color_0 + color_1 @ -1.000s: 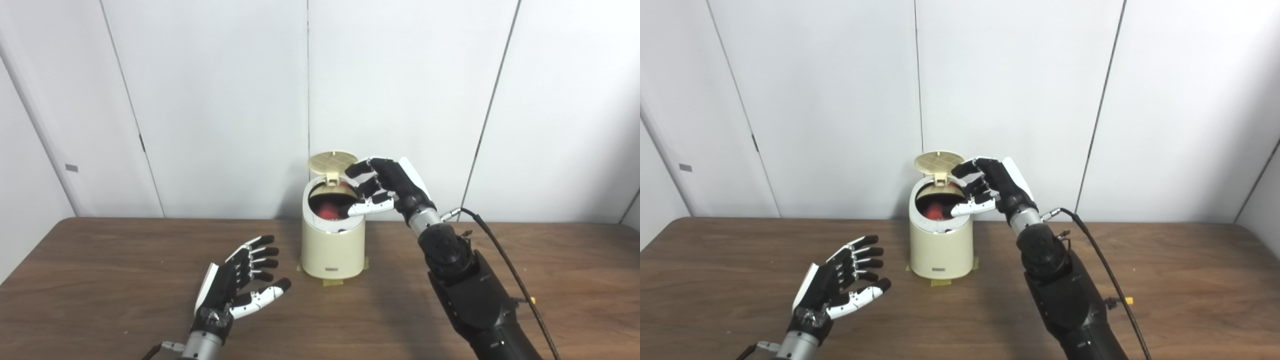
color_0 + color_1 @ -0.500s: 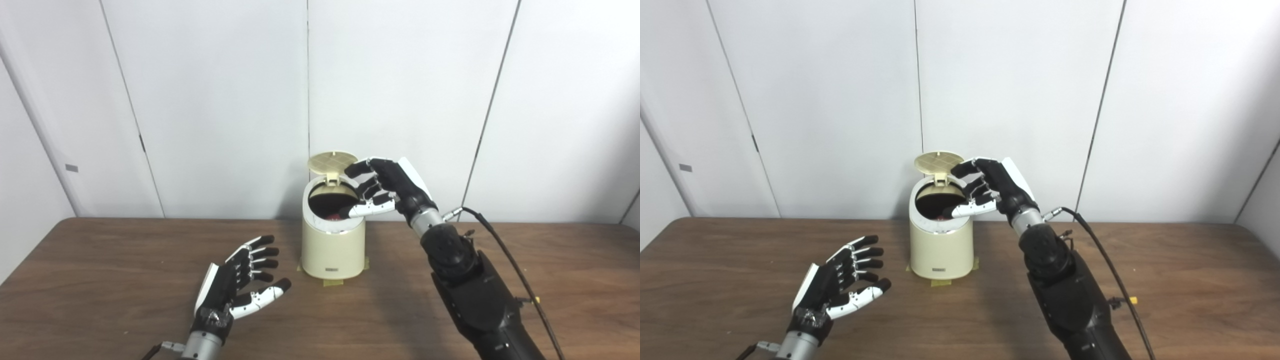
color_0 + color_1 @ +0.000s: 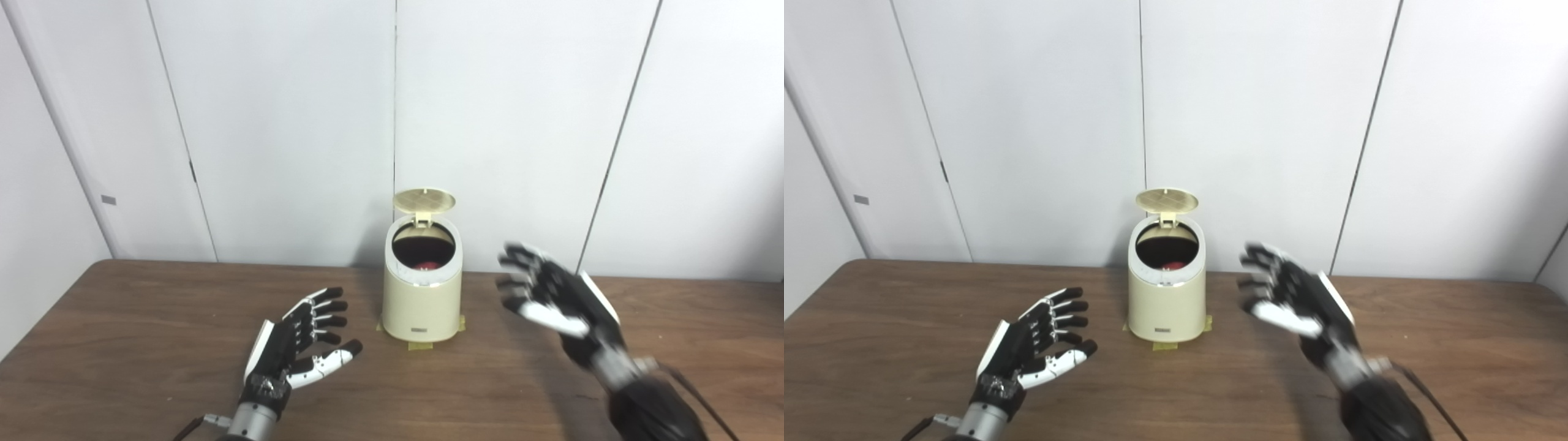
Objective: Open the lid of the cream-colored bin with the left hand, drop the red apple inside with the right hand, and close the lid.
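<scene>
The cream-colored bin [image 3: 422, 306] stands at the back middle of the wooden table [image 3: 122, 343]. Its round lid [image 3: 424, 199] is tipped up and open. The red apple [image 3: 427, 266] lies deep inside the bin, only its top showing. My right hand [image 3: 557, 303] is open, empty and motion-blurred, to the right of the bin and lower than its rim. My left hand [image 3: 300, 343] is open and empty, palm facing inward, low over the table to the left front of the bin.
Yellow tape [image 3: 420, 345] holds the bin's base to the table. White wall panels [image 3: 275, 122] rise right behind the bin. A black cable [image 3: 1427, 395] runs along my right forearm.
The apple dropped from the bin's mouth to its bottom. My right hand then pulled back from over the bin, down and to the right. The camera shifted slightly. The left hand stayed put.
</scene>
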### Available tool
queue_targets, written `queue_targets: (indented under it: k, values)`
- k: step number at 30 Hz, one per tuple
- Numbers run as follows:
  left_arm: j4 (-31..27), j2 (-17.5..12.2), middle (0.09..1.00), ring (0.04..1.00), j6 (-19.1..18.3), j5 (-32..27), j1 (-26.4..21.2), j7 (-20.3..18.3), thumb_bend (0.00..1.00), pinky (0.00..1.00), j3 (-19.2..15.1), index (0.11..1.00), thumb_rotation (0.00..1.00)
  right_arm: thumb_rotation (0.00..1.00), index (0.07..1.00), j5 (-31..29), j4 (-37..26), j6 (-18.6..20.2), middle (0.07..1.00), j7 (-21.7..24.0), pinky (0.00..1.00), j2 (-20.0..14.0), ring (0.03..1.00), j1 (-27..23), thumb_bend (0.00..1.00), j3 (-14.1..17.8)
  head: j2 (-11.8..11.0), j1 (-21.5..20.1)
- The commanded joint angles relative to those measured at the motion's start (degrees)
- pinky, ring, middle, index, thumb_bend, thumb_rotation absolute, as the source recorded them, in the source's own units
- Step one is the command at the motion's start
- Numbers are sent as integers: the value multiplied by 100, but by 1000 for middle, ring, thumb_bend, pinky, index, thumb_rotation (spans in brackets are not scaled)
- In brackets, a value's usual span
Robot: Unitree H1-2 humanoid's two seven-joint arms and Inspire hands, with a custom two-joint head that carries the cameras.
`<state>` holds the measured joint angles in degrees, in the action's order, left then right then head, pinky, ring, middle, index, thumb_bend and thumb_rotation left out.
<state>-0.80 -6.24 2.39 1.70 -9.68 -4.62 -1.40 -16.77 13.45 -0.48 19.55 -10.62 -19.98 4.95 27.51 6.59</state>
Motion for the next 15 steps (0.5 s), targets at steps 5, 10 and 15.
queue_targets:
  k: [5,10,15]
  values:
    - [-139,29,814,776,101,318,-711,377,699,665,-68,827,266,288,841,-383,-77,-361,795,23,539,319,694,-2,952,172,-17,-19]
    - [7,-197,864,822,-238,456,-1550,267,795,702,-26,838,274,295,848,-363,-71,-478,796,29,531,402,694,42,937,231,-3,19]
    - [153,-404,892,873,-705,593,-2349,105,864,727,117,865,230,293,839,-267,-84,-530,776,-15,528,432,678,76,932,196,-4,39]
